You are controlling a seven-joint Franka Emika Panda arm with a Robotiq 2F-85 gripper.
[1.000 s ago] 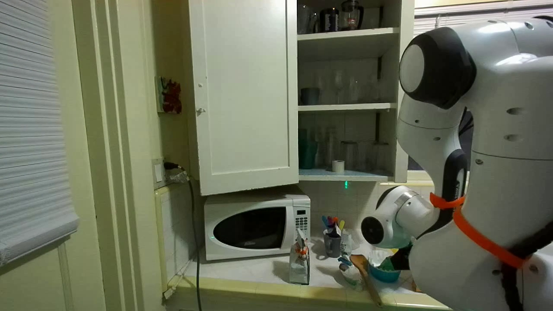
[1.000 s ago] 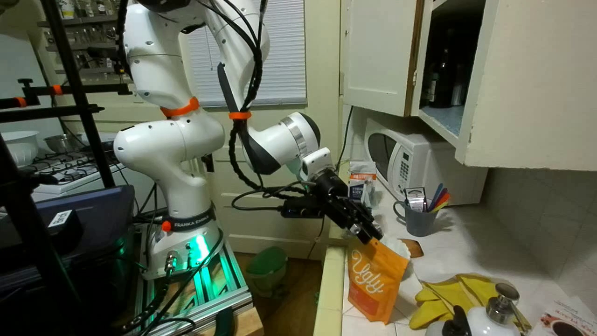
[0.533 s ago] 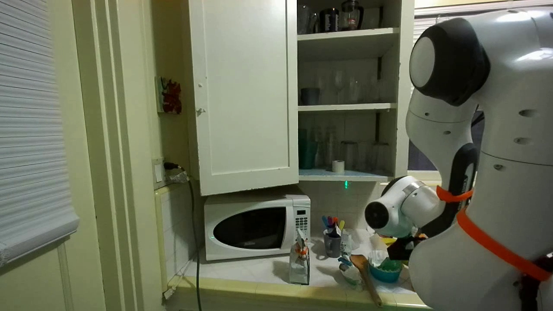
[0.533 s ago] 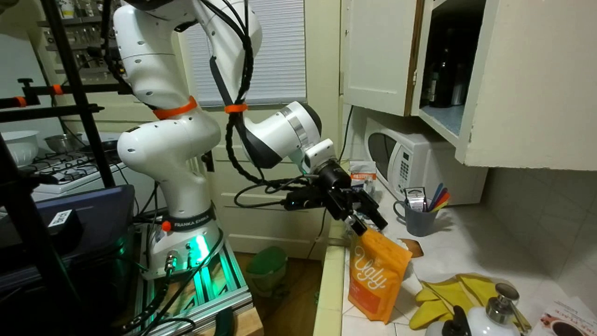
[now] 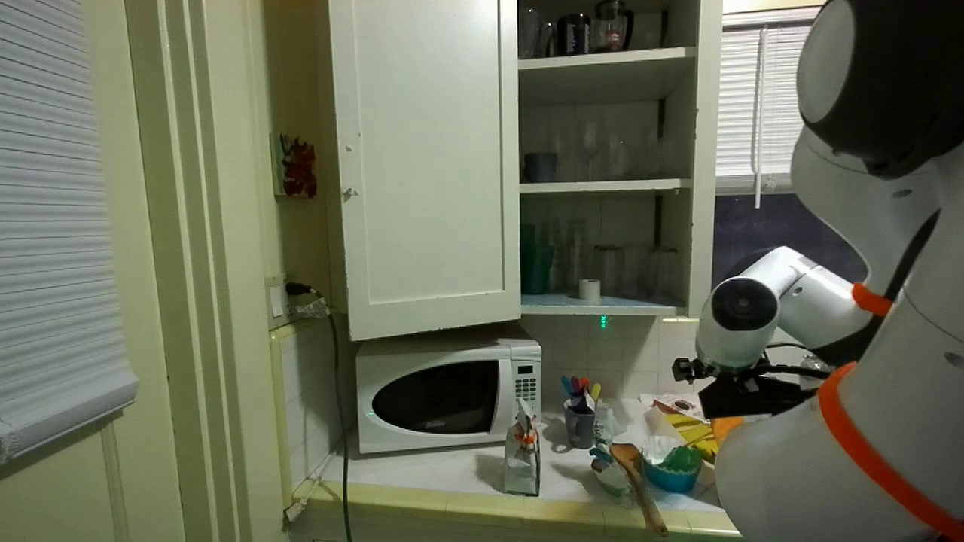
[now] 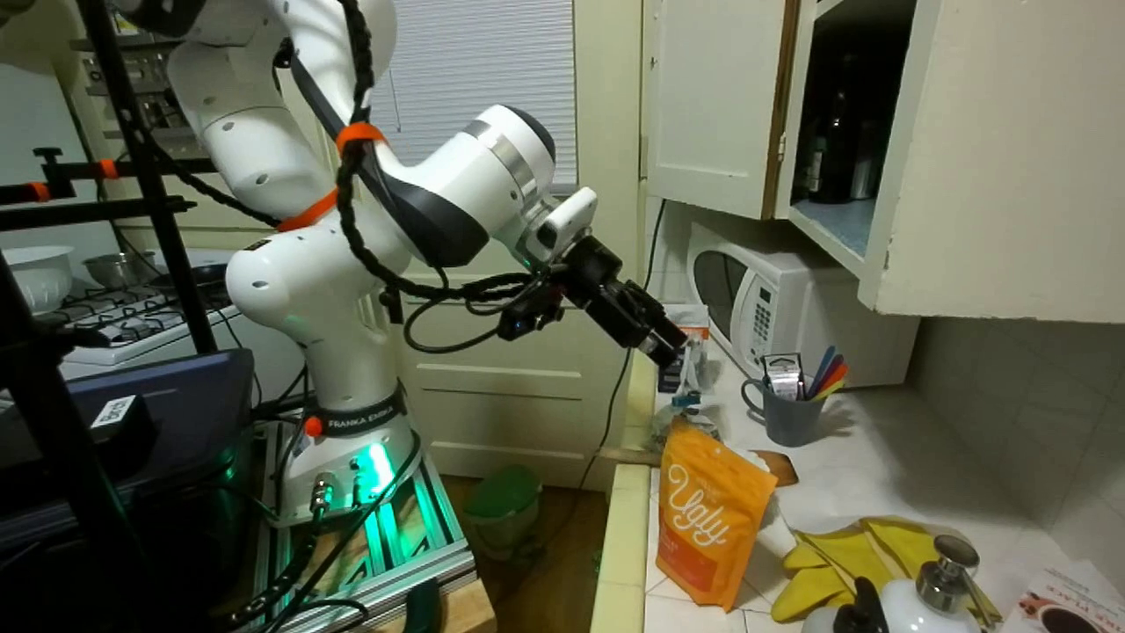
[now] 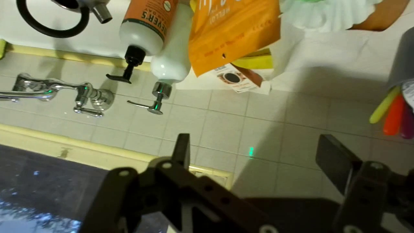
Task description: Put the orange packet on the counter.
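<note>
Tool (image 7: 255, 155): 1, jaws spread apart | orange packet (image 6: 714, 523): 1, standing on counter (image 6: 905, 470) | pump bottles (image 7: 171, 60): 2

I'm in a kitchen: I see a stove (image 6: 132, 323), a microwave (image 5: 444, 397) on the tiled counter (image 5: 437, 473), glasses (image 5: 608, 265) on the cupboard shelves (image 5: 602, 186), and, in my wrist view, a tap (image 7: 82, 93) and pump bottles (image 7: 141, 36).

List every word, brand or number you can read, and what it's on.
"Ugly": orange packet
"HELLO": same packet, upside down in the wrist view
"FRANKA EMIKA": robot base
"MEYER'S": orange-labelled bottle, upside down
"DAY": same bottle
Too small or blurred: the packet's remaining print, microwave, silver pouch, black container, dark bottle, cup-picture print, white sticker
</note>
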